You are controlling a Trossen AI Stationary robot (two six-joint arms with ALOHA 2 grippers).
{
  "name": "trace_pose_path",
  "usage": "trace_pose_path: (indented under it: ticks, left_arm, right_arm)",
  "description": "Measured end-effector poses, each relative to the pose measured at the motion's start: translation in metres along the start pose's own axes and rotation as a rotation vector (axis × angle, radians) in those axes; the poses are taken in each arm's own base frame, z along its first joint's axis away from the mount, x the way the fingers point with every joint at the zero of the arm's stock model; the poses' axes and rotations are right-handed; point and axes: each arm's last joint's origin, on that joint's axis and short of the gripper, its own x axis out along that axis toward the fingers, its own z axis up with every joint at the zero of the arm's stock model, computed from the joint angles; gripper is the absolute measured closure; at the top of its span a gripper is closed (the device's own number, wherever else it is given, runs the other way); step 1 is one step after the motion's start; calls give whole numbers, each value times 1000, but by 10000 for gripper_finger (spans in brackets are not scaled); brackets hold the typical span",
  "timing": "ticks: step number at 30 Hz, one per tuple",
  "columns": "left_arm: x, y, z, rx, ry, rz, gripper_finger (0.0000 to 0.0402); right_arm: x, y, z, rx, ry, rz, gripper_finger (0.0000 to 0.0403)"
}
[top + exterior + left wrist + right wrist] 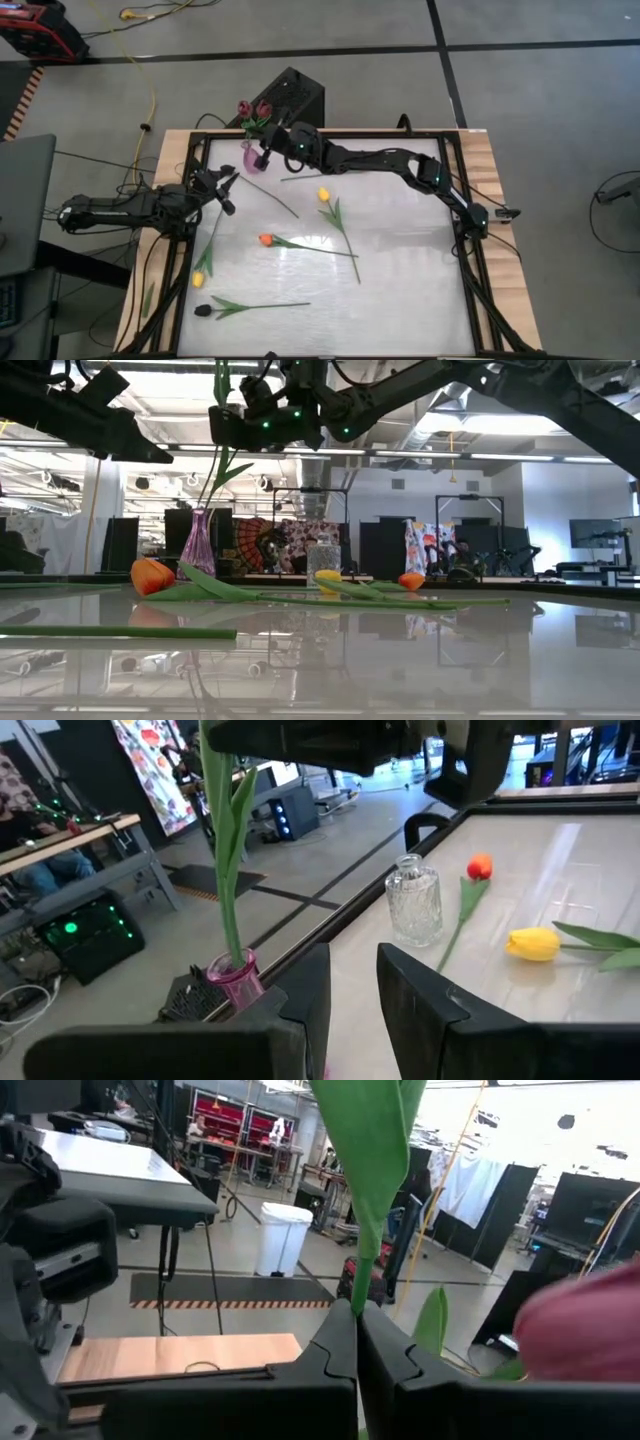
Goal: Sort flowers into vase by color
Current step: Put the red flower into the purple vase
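Right hand clenched on maroon tulip's stem above pink vase; left hand part-open, holding nothing, beside it over bench.

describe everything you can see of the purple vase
The small purple glass vase has a bulbous body narrowing to a flared neck and looks translucent. It stands upright at the table's far edge on the left arm's side. Maroon tulips rise from it, and a green stem held by the right end effector enters its mouth.
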Motion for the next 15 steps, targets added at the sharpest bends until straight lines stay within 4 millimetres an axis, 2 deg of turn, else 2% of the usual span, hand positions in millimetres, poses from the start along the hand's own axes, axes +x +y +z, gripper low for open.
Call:
trace_pose_path:
  ticks: [9, 15]
  left_arm:
    - [0, 0, -1, -11, 11, -8, 326]
    - [0, -1, -3, -6, 20, -9, 326]
  right_arm:
    - [0, -5, -12, -5, 46, -4, 367]
    - [-1, -1, -8, -43, 15, -1, 381]
